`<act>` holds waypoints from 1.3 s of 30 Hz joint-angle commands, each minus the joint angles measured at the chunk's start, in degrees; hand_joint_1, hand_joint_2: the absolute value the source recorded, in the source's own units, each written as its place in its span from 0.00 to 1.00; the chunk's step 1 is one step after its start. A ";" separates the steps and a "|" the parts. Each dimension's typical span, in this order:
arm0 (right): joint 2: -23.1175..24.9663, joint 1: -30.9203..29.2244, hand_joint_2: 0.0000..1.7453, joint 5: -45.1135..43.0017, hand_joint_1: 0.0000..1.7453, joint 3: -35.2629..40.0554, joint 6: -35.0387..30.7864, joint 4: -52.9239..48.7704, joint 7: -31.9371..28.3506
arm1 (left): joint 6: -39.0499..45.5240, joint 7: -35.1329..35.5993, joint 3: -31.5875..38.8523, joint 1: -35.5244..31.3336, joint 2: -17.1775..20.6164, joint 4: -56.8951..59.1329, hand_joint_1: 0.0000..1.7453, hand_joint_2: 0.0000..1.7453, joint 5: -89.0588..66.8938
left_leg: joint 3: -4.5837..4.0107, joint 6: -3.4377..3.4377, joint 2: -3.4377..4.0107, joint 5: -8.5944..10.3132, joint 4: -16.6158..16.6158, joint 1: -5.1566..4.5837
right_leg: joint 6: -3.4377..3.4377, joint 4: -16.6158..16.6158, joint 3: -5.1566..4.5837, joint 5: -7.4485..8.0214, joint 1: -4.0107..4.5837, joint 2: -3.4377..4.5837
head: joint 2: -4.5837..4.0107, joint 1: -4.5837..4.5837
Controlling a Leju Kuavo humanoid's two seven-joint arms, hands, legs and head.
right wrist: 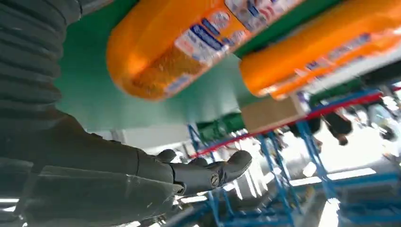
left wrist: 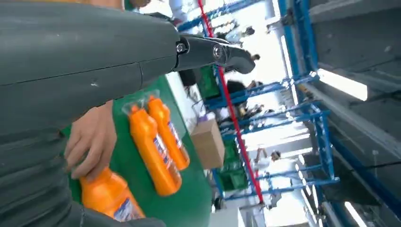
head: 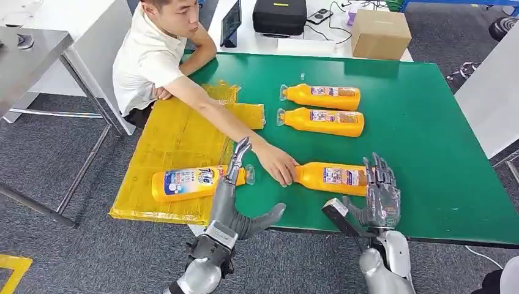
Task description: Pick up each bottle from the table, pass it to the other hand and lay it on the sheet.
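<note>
A: What is seen on the green bench (head: 428, 153)?
B: Three orange bottles (head: 324, 109). One (head: 333, 177) is touched by a person's hand (head: 278, 164).
A: And the yellow sheet (head: 171, 138)?
B: One bottle (head: 190, 182) is laid there.

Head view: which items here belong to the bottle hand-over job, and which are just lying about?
Belong to the job:
- nearest bottle, a person's hand on its neck
- two far bottles
- bottle on the sheet
- yellow sheet
- left hand, right hand, both holding nothing

Lying about:
- cardboard box
- black case
</note>
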 commanded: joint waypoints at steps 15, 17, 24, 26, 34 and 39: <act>-7.21 -14.10 1.00 0.93 0.00 4.97 -0.05 27.61 7.96 | -4.24 3.61 -5.52 -2.09 2.69 -2.19 0.00 1.00 4.71 | 0.08 -0.03 0.04 -0.02 -0.02 0.00 | -0.06 -0.02 0.06 0.01 -0.02 0.06 | 0.00 -0.02; -7.30 -15.01 1.00 1.34 0.00 5.50 -0.05 28.70 8.37 | -4.29 3.61 -5.65 -2.36 2.61 -2.05 0.00 1.00 4.72 | 0.09 -0.04 0.04 -0.02 -0.01 0.00 | -0.07 -0.02 0.08 0.01 -0.01 0.06 | 0.00 -0.02; -8.18 -16.31 1.00 2.05 0.00 6.93 1.44 31.39 9.87 | -4.68 3.99 -5.94 -2.54 2.55 -1.61 0.00 1.00 5.29 | 0.12 -0.04 0.00 -0.01 -0.03 0.01 | -0.07 -0.05 0.12 0.00 -0.01 0.02 | 0.00 -0.02; -8.18 -16.31 1.00 2.05 0.00 6.93 1.44 31.39 9.87 | -4.68 3.99 -5.94 -2.54 2.55 -1.61 0.00 1.00 5.29 | 0.13 -0.03 -0.01 -0.01 -0.03 0.02 | -0.07 -0.05 0.14 0.00 0.00 0.01 | 0.00 -0.02; -8.17 -16.63 1.00 1.54 0.00 6.95 2.98 32.20 10.17 | -4.76 4.07 -5.97 -2.60 2.54 -1.55 0.00 1.00 5.45 | 0.23 -0.07 0.00 -0.02 -0.05 0.05 | -0.14 -0.08 0.23 0.00 0.03 0.03 | 0.00 -0.02; -9.73 -17.42 1.00 1.30 1.00 8.90 7.01 34.43 9.11 | -5.03 3.99 -6.29 -3.22 2.13 -1.04 0.00 1.00 5.91 | 0.15 -0.03 -0.04 0.00 -0.01 0.02 | -0.07 -0.03 0.15 0.00 -0.01 -0.03 | 0.00 -0.02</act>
